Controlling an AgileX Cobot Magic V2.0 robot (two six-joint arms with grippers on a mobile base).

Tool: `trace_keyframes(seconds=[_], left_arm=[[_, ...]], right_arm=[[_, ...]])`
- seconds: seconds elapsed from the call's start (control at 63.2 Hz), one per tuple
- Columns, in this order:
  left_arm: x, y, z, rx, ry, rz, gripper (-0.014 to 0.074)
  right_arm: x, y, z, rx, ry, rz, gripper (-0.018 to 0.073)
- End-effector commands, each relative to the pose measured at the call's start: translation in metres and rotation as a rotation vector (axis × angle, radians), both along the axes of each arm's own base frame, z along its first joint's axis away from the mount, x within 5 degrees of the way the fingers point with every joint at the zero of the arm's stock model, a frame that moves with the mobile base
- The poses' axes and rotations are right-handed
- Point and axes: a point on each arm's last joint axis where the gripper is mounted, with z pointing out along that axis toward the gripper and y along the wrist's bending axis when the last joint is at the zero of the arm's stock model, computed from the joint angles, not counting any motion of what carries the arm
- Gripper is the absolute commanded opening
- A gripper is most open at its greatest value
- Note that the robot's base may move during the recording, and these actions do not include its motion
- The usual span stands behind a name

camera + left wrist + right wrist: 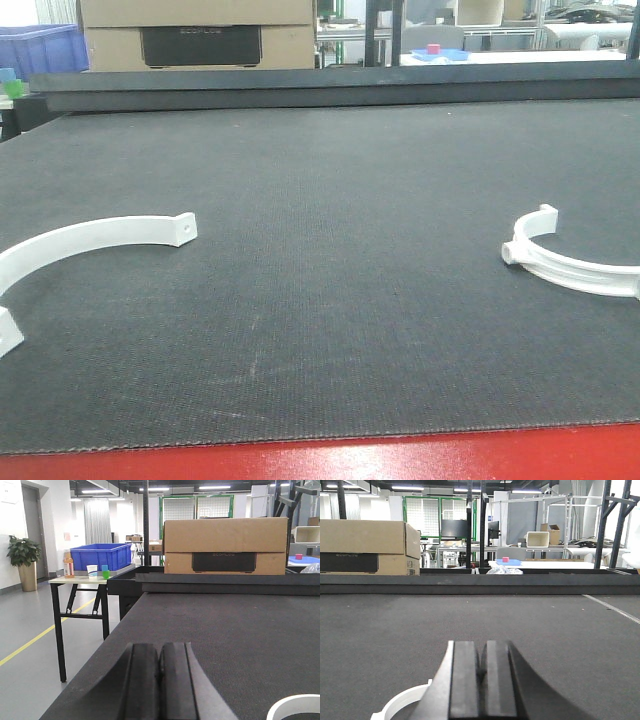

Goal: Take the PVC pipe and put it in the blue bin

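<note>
1. PVC pipe lies as two white curves on the mat [330,300]: left arc [90,238] at its left edge, right arc [570,265] at its right edge. The bin [40,48] is beyond the mat's far left corner.
2. Left claw [159,651] is pinched together and empty, low at the mat's left edge. The left arc [295,705] is just beside it, and the bin [100,556] is off the mat on a table [75,580].
3. Right claw [481,649] is pressed closed and empty, with the right arc [402,704] just beside it.

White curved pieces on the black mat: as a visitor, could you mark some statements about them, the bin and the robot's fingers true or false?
The left PVC piece and right PVC piece lie apart on the black mat. True.
The left fingers grip a piece. False: they are shut on nothing.
The blue bin stands on a side table, off the mat. True.
The right fingers are spread wide. False: they are pressed together, empty.
</note>
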Motion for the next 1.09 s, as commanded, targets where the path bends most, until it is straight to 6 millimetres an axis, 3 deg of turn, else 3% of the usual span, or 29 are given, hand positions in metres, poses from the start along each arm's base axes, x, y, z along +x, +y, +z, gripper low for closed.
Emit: trace_keyframes(seconds=[0.0, 0.459, 0.792, 1.077], left_arm=[[0.000, -0.001, 0.002, 0.001, -0.016, -0.008, -0.0111], [0.000, -0.001, 0.002, 0.001, -0.016, -0.008, -0.0111], [0.000, -0.001, 0.002, 0.001, -0.016, -0.008, -0.0111], [0.000, -0.001, 0.002, 0.001, -0.016, -0.008, -0.0111]], right_arm=[[-0.001, 0.000, 0.002, -0.015, -0.021, -0.009, -0.0169], [-0.002, -0.001, 0.006, -0.023, -0.061, -0.015, -0.0169], [-0.009, 0.002, 0.040, -0.030, -0.120, -0.005, -0.0169], [-0.019, 0.008, 0.064, -0.014, -0.016, 0.037, -0.0169]])
